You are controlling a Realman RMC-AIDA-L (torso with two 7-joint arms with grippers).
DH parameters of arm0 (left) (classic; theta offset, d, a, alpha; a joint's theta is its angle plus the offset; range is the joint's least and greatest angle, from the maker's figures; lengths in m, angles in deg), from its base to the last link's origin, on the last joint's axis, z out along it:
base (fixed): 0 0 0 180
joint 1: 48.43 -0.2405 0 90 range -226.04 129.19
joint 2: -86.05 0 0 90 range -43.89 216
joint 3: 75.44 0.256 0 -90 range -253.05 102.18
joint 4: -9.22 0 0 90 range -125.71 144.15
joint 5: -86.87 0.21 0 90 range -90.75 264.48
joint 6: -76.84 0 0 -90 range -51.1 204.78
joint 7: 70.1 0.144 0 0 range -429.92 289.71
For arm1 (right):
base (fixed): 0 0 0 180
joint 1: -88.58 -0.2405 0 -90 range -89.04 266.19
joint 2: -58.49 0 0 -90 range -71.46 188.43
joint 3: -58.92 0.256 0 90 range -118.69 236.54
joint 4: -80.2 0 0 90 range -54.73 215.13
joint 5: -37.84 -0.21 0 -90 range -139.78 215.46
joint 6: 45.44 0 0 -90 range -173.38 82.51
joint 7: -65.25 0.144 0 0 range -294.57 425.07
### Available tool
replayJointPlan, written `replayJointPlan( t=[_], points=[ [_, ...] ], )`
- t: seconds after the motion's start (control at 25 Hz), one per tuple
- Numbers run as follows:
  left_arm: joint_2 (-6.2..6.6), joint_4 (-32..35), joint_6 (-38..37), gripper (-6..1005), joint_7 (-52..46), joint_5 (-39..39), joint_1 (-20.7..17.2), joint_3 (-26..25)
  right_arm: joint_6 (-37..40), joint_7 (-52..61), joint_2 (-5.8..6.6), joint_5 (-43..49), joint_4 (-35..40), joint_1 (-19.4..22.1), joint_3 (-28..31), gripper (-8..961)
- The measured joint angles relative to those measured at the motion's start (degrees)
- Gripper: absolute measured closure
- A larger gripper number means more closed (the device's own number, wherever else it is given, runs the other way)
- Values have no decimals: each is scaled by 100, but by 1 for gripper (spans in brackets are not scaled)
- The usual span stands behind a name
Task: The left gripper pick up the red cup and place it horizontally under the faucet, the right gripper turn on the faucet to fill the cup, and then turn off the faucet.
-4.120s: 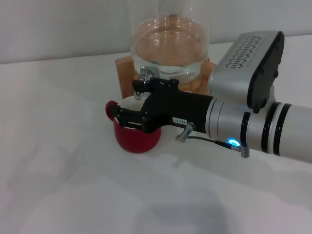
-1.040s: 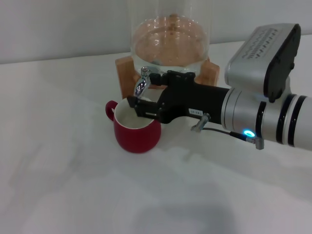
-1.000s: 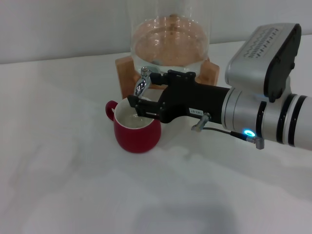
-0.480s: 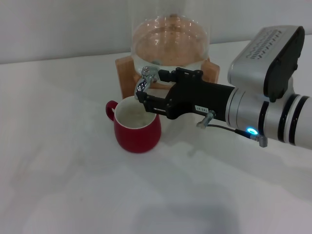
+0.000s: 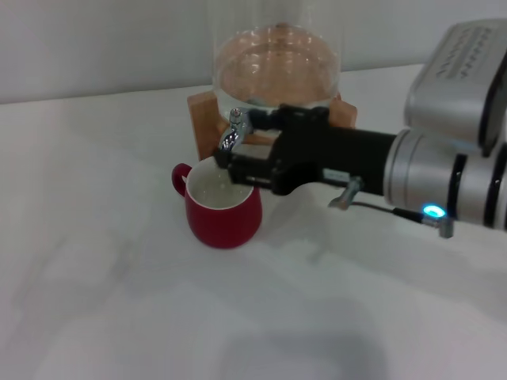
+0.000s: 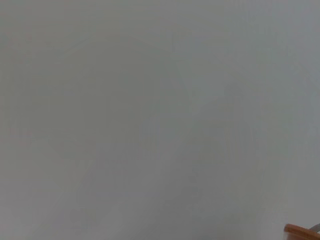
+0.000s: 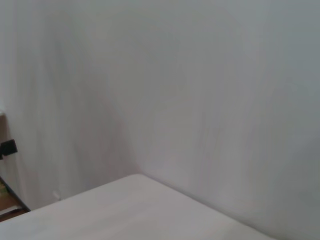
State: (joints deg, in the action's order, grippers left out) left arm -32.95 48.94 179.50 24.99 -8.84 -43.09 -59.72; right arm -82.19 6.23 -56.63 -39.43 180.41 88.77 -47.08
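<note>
The red cup (image 5: 223, 212) stands upright on the white table, its small handle toward my left and its white inside showing. The chrome faucet (image 5: 231, 136) sticks out of the glass dispenser jar (image 5: 273, 67) directly above the cup's far rim. My right gripper (image 5: 230, 164) reaches in from the right. Its black tip lies right against the faucet's spout, just above the cup's rim on the right. I cannot tell whether water is running. The left gripper is out of view.
The jar sits on a wooden stand (image 5: 203, 119) at the back of the table. The table (image 5: 95, 261) is bare to the left and in front of the cup. The wrist views show a pale wall. A wooden edge (image 6: 301, 232) shows in the left wrist view.
My right arm has drawn back to the right. The gripper's tip has moved from over the cup's mouth up to the faucet. The cup has not moved.
</note>
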Motion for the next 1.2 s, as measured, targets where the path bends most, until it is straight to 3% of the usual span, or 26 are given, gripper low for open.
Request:
replayJointPlan(
  t=[0.56,0.96,1.08,1.2],
  points=[
    [1,0,-50,139,-1,1,3,10,-310,156,-15,-70,-91,541,1510,218],
    [101,67,-121,139,-316,554,61,2,-488,97,-18,-166,-177,487,2380,218],
    [190,274,-101,139,-654,877,42,5,-492,78,-19,-268,-258,482,2579,218],
    [181,774,-91,139,-1100,1200,-11,4,-479,-36,-20,-438,-388,475,2691,218]
  ],
)
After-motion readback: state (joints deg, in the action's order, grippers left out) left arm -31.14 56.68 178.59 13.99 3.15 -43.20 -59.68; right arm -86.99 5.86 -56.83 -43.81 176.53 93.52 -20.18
